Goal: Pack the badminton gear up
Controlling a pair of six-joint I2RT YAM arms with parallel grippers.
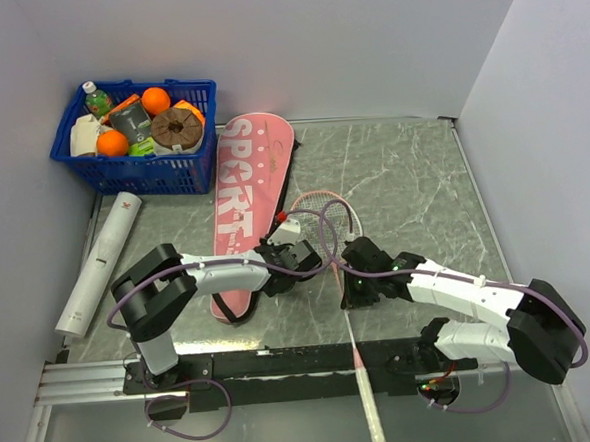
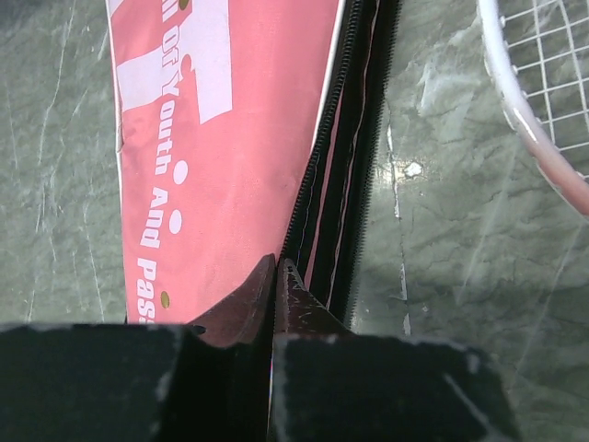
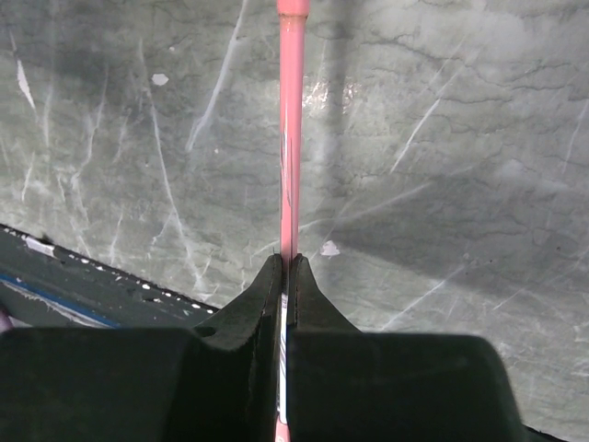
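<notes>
Your left claw (image 2: 276,267) pinches shut on the zipper edge of the bag (image 2: 221,184); your right claw (image 3: 287,262) clamps the pink shaft of a racket (image 3: 290,138). Both lie on a grey-green marbled table (image 1: 412,174), the racket's head just beside the bag, its handle out over the black rail (image 1: 284,362). Pale walls (image 1: 344,38) box in three sides. A white tube (image 1: 102,263) lies at left, near a blue basket (image 1: 137,173).
</notes>
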